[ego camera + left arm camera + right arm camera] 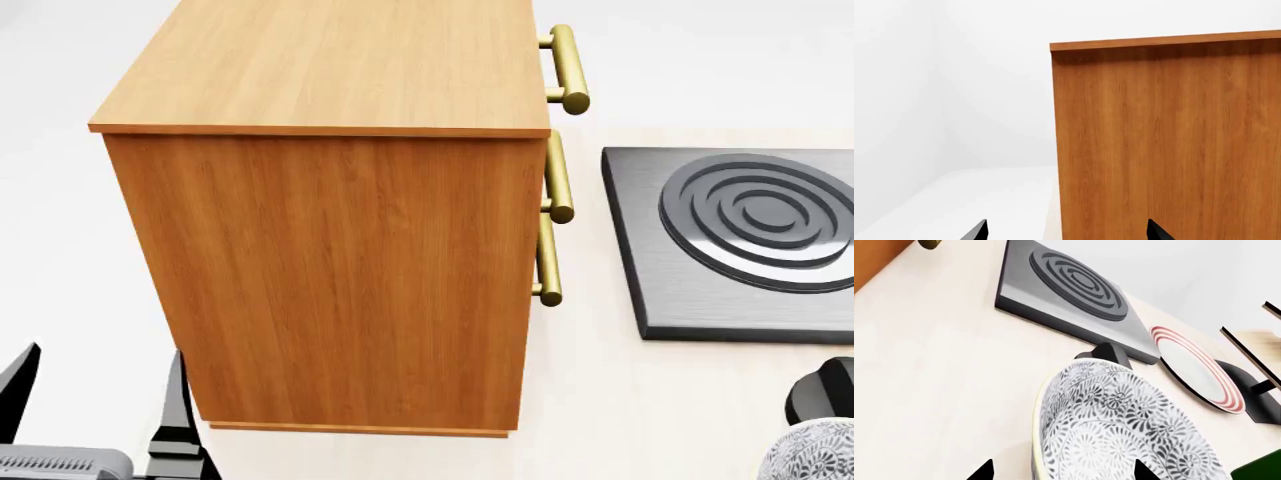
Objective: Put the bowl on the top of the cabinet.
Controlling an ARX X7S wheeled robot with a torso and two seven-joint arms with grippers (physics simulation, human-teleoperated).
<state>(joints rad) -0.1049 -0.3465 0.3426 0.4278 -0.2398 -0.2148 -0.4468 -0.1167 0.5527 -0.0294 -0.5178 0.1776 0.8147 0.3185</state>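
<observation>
The orange-brown cabinet (pixel 347 280) stands on the pale table, its flat top (pixel 334 60) bare and its brass handles (pixel 558 180) facing right. Its side also fills the right half of the left wrist view (pixel 1167 140). The grey-patterned bowl (pixel 1121 425) stands tilted on its edge against a black stand (pixel 1106 354); in the head view it shows at the bottom right corner (pixel 817 455). My right gripper (pixel 1062 472) is open, with its fingertips on either side of the bowl's rim. My left gripper (pixel 96 400) is open and empty beside the cabinet's lower left, and it faces the cabinet's side (pixel 1067 231).
A dark square stove plate (pixel 747 240) with raised rings lies right of the cabinet, also in the right wrist view (pixel 1067 285). A red-ringed white plate (pixel 1194 367) leans on another black stand beyond the bowl. A pale wooden rack (pixel 1251 342) and a green object (pixel 1261 467) are nearby.
</observation>
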